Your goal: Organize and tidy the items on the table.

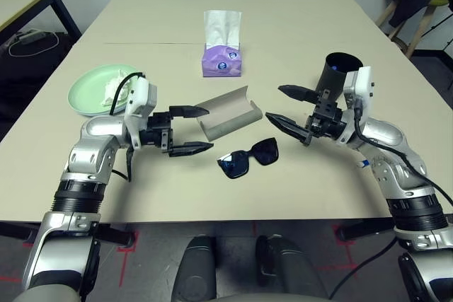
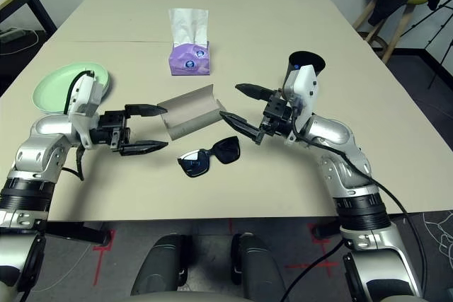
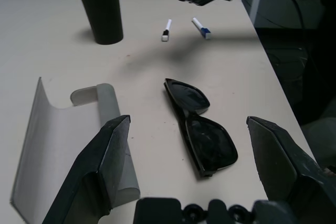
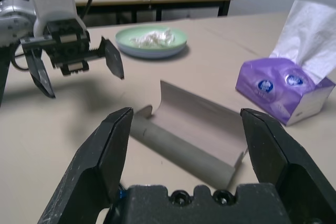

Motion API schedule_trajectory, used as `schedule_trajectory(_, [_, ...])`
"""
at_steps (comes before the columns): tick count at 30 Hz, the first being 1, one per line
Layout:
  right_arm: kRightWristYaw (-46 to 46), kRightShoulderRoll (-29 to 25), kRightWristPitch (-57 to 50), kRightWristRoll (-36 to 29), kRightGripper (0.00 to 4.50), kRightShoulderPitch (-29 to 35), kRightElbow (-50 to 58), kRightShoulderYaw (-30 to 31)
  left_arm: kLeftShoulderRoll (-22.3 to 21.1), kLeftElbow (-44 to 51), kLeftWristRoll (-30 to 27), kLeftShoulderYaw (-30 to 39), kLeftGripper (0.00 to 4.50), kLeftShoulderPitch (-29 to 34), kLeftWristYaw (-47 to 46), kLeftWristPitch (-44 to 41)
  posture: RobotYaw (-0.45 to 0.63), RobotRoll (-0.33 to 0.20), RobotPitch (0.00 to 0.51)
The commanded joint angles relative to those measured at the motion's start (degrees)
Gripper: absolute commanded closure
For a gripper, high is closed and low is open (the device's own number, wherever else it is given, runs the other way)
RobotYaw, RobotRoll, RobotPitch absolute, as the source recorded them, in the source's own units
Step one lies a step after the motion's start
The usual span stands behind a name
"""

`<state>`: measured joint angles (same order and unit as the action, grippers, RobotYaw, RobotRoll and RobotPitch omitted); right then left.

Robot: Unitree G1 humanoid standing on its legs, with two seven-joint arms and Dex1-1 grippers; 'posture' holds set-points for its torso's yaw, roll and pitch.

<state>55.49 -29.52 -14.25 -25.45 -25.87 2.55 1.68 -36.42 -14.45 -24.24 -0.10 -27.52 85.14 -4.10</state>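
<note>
Tabletop (image 1: 297,189) first: broad, beige and matte, with a thin seam crossing it behind the purple tissue box (image 1: 223,60). Taking the grey glasses case (image 1: 228,114) as the landmark, lying open near the middle of the table, everything else sorts around it. The pale green plate (image 1: 88,90) sits well off to the robot's left of the case, with crumpled white tissue (image 4: 152,38) resting on it. The tissue box stands beyond the case, a white sheet sticking up from its top. The black cup (image 1: 338,74) stands upright to the right of the case, something blue showing inside its rim. Black sunglasses (image 1: 248,158) lie just in front of the case, folded flat, apart from it. Two small pens (image 3: 184,27) lie on the table past the sunglasses, near the cup. The left gripper (image 1: 190,131) hangs just left of the case, jaws spread wide and holding nothing. The right gripper (image 1: 289,107) hangs just right of the case, likewise spread and empty.
</note>
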Motion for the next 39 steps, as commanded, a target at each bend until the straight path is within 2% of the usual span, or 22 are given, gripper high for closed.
schedule_trajectory(1, [2.8, -4.4, -4.8, 2.8, 0.0, -1.6, 4.5, 4.2, 0.1, -0.3, 0.8, -1.2, 0.01, 1.2, 2.1, 3.2, 0.11, 0.0, 0.146])
schedule_trajectory(4, [4.3, -8.8, -11.7, 4.4, 0.0, -3.7, 10.5, 8.7, 0.5, -0.8, 1.7, -2.2, 0.01, 2.1, 2.9, 6.0, 0.11, 0.0, 0.153])
schedule_trajectory(8, [5.2, -14.1, -18.3, 10.0, 0.0, -7.6, 19.1, 15.6, 0.8, -1.6, 2.8, -3.5, 0.01, 2.9, 3.5, 9.3, 0.12, 0.0, 0.163])
schedule_trajectory(11, [7.1, -15.6, -21.4, 10.1, 0.0, -9.8, 22.5, 18.4, 1.3, -1.4, 2.8, -3.8, 0.01, 3.3, 3.0, 9.9, 0.13, 0.0, 0.168])
schedule_trajectory(14, [9.6, -17.0, -25.2, 13.9, 0.0, -14.5, 23.0, 24.1, 1.2, -1.8, 3.2, -4.1, 0.01, 3.4, 2.7, 10.2, 0.13, 0.0, 0.171])
schedule_trajectory(20, [14.0, -14.0, -25.3, 23.5, 0.0, -26.1, 17.4, 36.0, 1.2, -1.6, 4.5, -3.7, 0.01, 3.7, -1.6, 7.8, 0.15, 0.0, 0.17])
schedule_trajectory(23, [16.0, -12.4, -22.6, 26.4, 0.0, -28.9, 14.4, 38.9, 1.7, -0.7, 4.7, -3.4, 0.01, 4.2, -4.1, 7.3, 0.17, 0.0, 0.168])
schedule_trajectory(31, [20.2, -9.6, -19.3, 32.0, 0.0, -32.0, 10.4, 41.7, 1.6, 2.2, 4.5, -3.6, 0.01, 6.3, -7.6, 6.5, 0.17, 0.0, 0.168])
schedule_trajectory(32, [20.6, -9.2, -19.2, 32.6, 0.0, -32.1, 10.4, 41.9, 1.4, 2.5, 4.5, -3.6, 0.01, 6.7, -7.6, 6.5, 0.2, 0.0, 0.173])
schedule_trajectory(39, [22.4, -5.9, -22.3, 36.7, 0.0, -32.3, 10.7, 44.1, 1.3, 3.1, 4.6, -3.8, 0.01, 7.2, -8.0, 6.6, 0.2, 0.0, 0.17])
